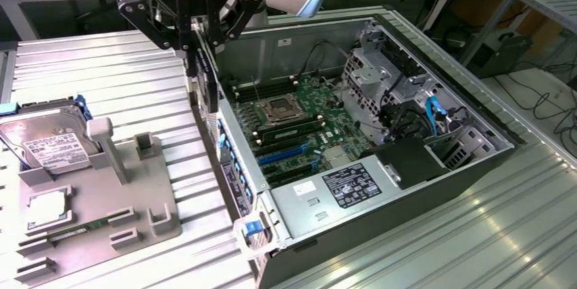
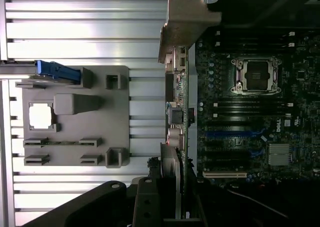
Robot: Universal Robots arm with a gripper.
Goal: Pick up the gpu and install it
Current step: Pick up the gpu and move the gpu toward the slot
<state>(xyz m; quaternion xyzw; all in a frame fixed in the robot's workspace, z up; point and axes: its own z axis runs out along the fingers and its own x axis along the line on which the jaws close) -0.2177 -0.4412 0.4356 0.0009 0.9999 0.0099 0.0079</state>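
Above table [image 1: 108, 66], gpu [image 1: 207, 90] seemingly upright between fingers [image 1: 190, 40]

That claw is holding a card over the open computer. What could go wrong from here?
The claw pinches the gpu by one edge, so it might tilt or slip. The card hangs close over the case wall and could clip it. The blue slots look narrow; a slight misalignment might jam it.
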